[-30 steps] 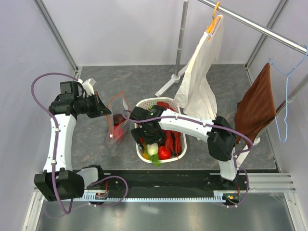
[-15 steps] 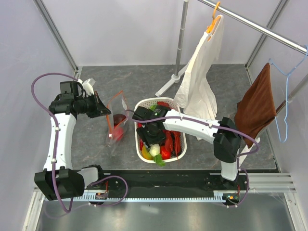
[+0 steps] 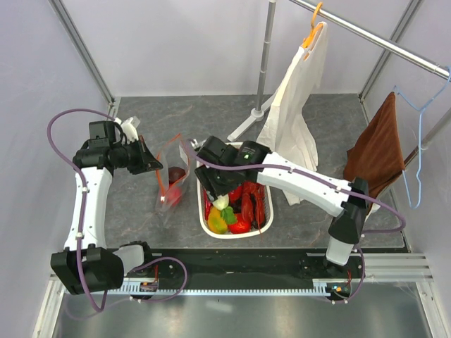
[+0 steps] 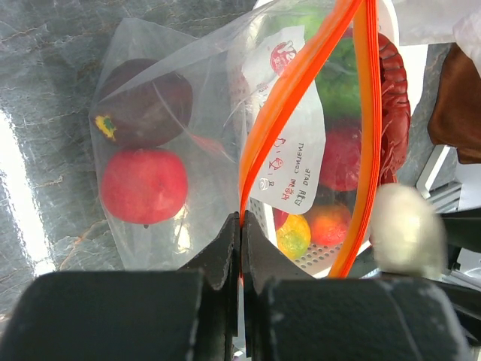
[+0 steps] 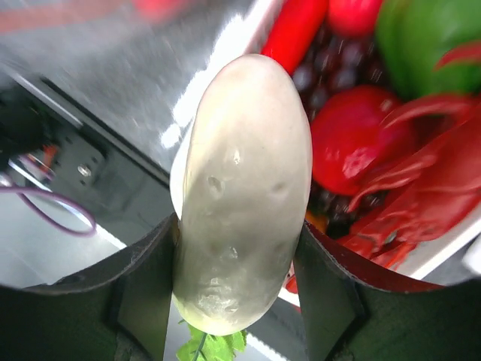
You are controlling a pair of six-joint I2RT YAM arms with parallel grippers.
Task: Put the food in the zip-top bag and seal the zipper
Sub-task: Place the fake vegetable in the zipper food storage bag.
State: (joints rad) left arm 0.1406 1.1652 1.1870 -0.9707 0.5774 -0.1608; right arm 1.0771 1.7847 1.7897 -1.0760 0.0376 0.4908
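Radish (image 5: 240,195), white and smooth, is the nearest piece to me. The right gripper (image 5: 239,293) has its jaws clamped across the fat middle, with the leaves (image 5: 201,350) dangling below. It hangs over the left side of the white basket (image 3: 239,234). More food lies in the basket beneath it: a red lobster (image 5: 421,203), dark grapes (image 5: 323,75), a green pepper (image 5: 425,37) and a yellow piece (image 3: 215,225).

Just left of the basket the bag (image 4: 150,90) stands on the bench (image 3: 134,211), with a dark purple bulb (image 4: 146,105) and a round red fruit (image 4: 143,184) already inside. Past it, the left gripper (image 4: 240,229) has its jaws pinched tight on one end of the orange zipper (image 4: 301,98). That pinch holds the mouth up, and the two strips stand well apart.

That mouth is my worry. I judge the radish could catch a strip on the way in and either drag the zipper out of the left jaws or fold the mouth shut, since the far end of the bag is unsupported. The glossy skin, held at its widest point, may also slide out if I tilt it.

At the back a white garment (image 3: 292,120) and a brown cloth (image 3: 377,151) hang from a rail. The garment's hem sits close over my right forearm and could snag as I swing across.
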